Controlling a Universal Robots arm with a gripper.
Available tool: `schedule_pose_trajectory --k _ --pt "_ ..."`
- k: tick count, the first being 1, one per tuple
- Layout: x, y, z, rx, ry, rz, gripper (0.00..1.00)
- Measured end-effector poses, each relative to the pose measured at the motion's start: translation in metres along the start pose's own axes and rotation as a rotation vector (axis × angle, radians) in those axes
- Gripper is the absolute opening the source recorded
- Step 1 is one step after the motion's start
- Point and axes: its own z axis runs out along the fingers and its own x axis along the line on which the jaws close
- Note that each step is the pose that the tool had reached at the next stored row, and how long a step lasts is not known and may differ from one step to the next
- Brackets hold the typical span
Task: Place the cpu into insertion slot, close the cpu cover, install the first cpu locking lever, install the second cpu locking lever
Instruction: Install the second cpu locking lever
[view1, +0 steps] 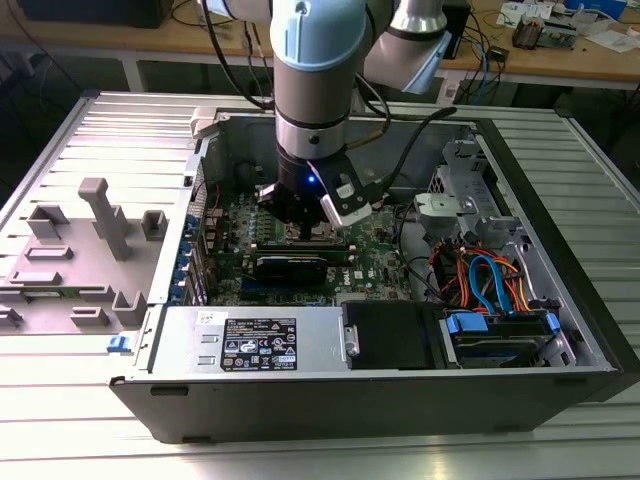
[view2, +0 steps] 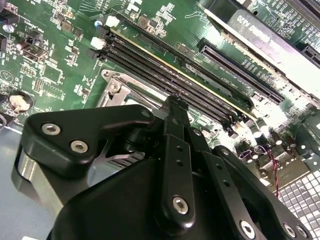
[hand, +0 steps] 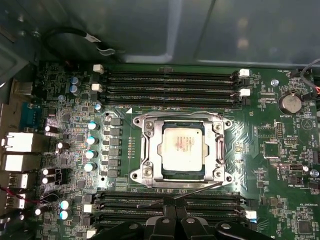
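The cpu (hand: 183, 148) sits in the socket at the motherboard's (hand: 270, 150) centre, the cpu cover (hand: 181, 120) apparently closed around it. The gripper (view2: 175, 107) hovers just above; its fingers appear together.

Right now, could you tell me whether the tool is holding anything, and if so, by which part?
It cannot be told. The tool sits at a thin locking lever beside the cpu, seated under the closed cpu cover.
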Motion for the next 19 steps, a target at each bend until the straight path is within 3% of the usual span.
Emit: schedule_pose_trajectory --k 3,12,14,19 --pt "0.0046 0.0 0.0018 -0.0078 -0.0001 0.0 0.11" --pt "0.0163 -0.0014 0.0065 -0.019 0.0026 -0.003 0.11" --pt "0.0207 -0.0023 0.0095 -0.027 0.0034 -0.008 0.11" --pt "0.0222 -0.0028 0.0133 -0.0351 0.0039 -0.01 0.11"
